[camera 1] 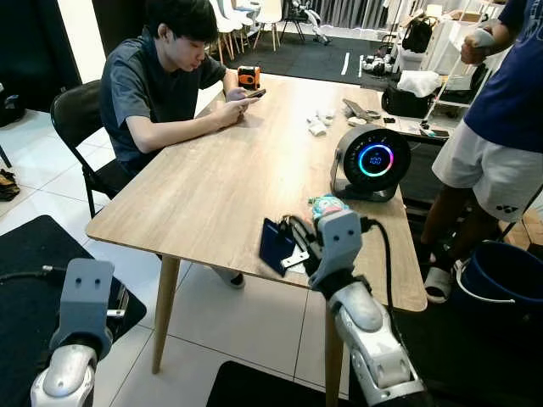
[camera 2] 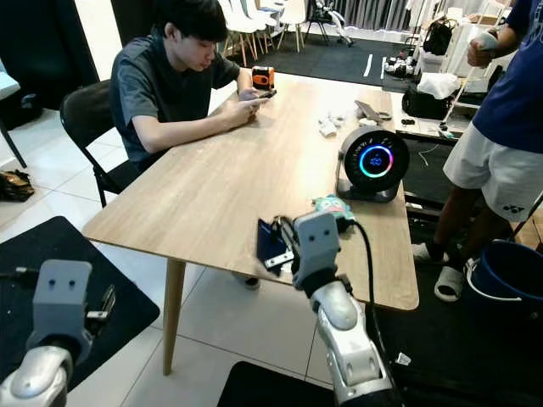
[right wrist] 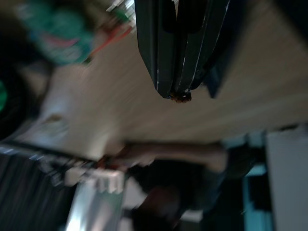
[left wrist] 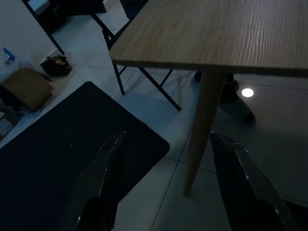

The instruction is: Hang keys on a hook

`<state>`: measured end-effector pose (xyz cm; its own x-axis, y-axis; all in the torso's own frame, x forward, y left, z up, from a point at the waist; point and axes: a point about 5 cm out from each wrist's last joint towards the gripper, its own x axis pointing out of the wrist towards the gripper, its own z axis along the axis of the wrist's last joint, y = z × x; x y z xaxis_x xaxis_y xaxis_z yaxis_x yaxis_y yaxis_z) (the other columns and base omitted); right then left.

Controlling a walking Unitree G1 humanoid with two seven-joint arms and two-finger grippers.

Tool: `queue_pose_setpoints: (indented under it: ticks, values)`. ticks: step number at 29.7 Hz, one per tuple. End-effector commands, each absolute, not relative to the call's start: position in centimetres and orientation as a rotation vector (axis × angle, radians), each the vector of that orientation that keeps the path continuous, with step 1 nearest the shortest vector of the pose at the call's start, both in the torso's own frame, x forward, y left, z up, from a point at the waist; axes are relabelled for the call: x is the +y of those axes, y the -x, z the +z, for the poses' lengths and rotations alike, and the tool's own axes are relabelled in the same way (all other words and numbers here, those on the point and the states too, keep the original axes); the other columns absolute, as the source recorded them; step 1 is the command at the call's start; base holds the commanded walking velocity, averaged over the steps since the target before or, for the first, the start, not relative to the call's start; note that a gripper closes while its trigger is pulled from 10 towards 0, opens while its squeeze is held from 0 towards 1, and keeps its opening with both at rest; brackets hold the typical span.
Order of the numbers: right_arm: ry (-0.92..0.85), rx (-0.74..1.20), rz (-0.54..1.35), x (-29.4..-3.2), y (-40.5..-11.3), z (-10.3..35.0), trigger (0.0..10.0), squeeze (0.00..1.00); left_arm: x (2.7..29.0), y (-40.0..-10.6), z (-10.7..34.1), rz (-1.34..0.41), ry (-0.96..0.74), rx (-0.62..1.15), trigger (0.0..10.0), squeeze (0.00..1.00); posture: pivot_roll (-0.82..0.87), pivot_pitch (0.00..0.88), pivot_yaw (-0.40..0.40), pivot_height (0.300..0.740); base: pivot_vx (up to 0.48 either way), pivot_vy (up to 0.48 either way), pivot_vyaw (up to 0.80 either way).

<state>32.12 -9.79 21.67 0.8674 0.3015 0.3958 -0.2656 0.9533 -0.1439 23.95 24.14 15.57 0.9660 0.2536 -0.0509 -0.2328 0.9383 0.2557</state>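
Note:
My right gripper hovers over the front edge of the wooden table. Its fingers are pressed together, pinching a small reddish bit at the tips. A dark blue key tag and a silver key hang tilted right beside the fingers. A teal charm lies on the table just behind them, blurred in the right wrist view as teal charm. My left gripper hangs low off the table's front left corner, open over the floor, empty.
A person sits at the table's left side with a phone. Another person stands at the right. A round device with a glowing ring stands behind the keys. A blue bucket and a black mat are on the floor.

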Motion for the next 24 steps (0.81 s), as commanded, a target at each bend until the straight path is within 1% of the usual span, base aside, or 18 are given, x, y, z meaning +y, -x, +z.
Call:
queue_pose_setpoints:
  ticks: [1, 4, 9, 24]
  values:
    - [0.068, -0.465, 0.245, -10.8, -32.0, 22.5, 10.0, 0.00, 23.9, -23.7, 15.9, 0.245, -0.254, 0.057, 10.0, 0.00, 0.16, 0.148, -0.050, 0.740, 0.000, 0.000, 0.00]
    - [0.066, -0.461, 0.209, -11.3, -32.1, 22.3, 10.0, 0.00, 23.1, -23.9, 16.5, 0.213, -0.256, 0.019, 10.0, 0.00, 0.16, 0.144, -0.052, 0.740, 0.000, 0.000, 0.00]
    - [0.060, -0.446, 0.171, -11.7, -31.9, 21.7, 10.0, 0.00, 21.7, -24.3, 17.1, 0.155, -0.208, -0.025, 10.0, 0.00, 0.15, 0.137, -0.049, 0.740, 0.000, 0.000, 0.00]
    - [0.042, -0.410, 0.168, -11.5, -31.8, 20.7, 10.0, 0.00, 20.8, -24.3, 16.7, 0.117, -0.221, -0.031, 10.0, 0.00, 0.15, 0.130, -0.051, 0.740, 0.000, 0.000, 0.00]
